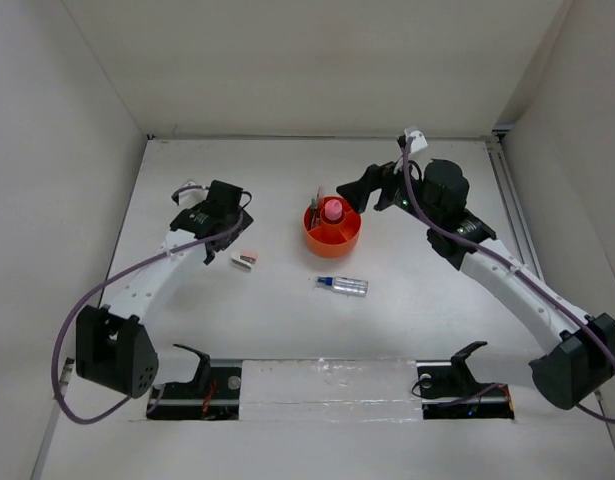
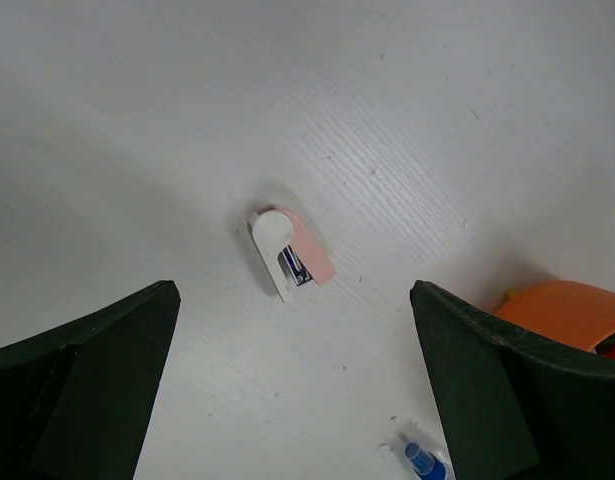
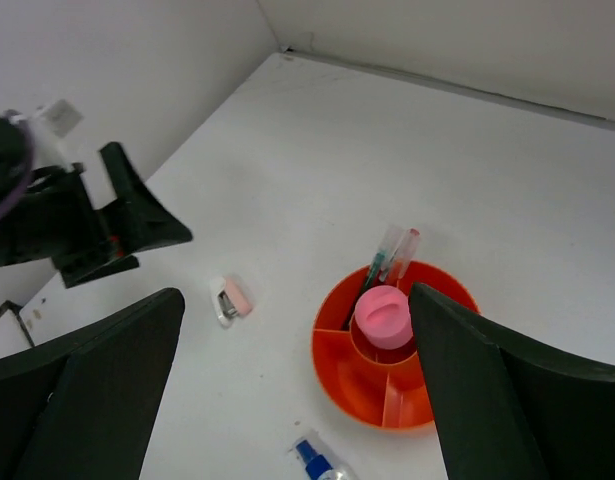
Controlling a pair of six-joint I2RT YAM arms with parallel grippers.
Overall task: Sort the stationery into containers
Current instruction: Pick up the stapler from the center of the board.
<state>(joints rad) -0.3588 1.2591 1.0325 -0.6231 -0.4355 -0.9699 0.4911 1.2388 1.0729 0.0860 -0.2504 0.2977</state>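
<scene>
We've got the left gripper (image 2: 292, 290) spread wide, empty, aimed at the stapler (image 2: 287, 250), which lies on the table (image 1: 237, 320) left of the organizer (image 1: 332, 245). Pink tube (image 1: 332, 210) stands in its centre well, pens (image 3: 390, 255) in the slot behind. Blue-capped tube (image 1: 344, 286) lies just in front. Right gripper (image 3: 294, 292) spread too, empty, to the organizer's right.

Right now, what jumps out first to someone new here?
The bright orange organizer in the middle of the table, a pink tube upright in its central well and pens leaning in a compartment behind it. Then two strays outside it: a white-pink stapler to its left, a blue-capped tube lying in front.
</scene>
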